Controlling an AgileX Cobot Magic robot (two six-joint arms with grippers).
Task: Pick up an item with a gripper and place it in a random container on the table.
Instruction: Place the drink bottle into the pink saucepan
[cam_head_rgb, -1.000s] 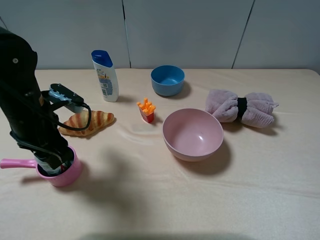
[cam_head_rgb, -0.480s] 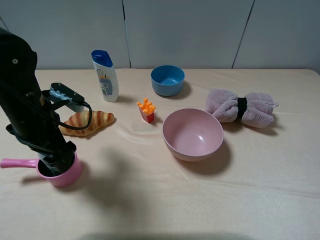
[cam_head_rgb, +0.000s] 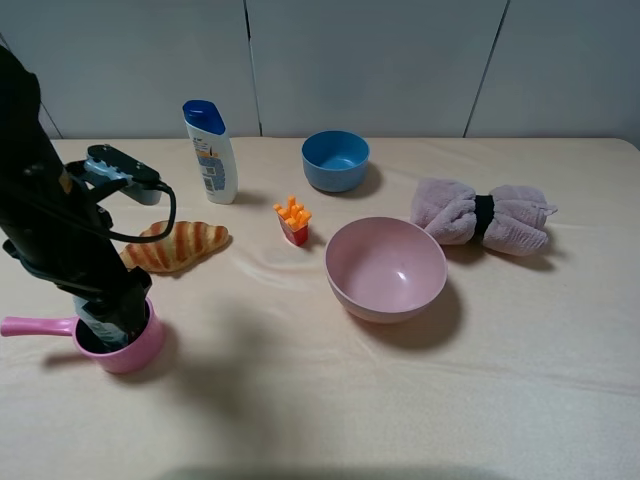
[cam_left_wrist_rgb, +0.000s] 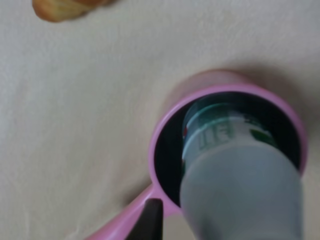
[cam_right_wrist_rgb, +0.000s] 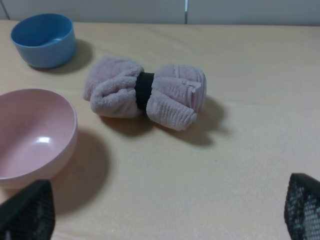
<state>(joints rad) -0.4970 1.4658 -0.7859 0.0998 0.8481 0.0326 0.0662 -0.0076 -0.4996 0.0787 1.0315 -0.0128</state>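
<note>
The left gripper (cam_head_rgb: 108, 318) hangs over the pink saucepan (cam_head_rgb: 135, 350), and the drink bottle (cam_left_wrist_rgb: 235, 165) stands inside the pan's dark well, label showing. The jaws have let go of it (only one black tip shows in the wrist view, off to the side). So the drop-in looks all but done; only lifting clear remains. The right gripper (cam_right_wrist_rgb: 160, 210) sits spread wide above the surface (cam_head_rgb: 300, 400), idle.
</note>
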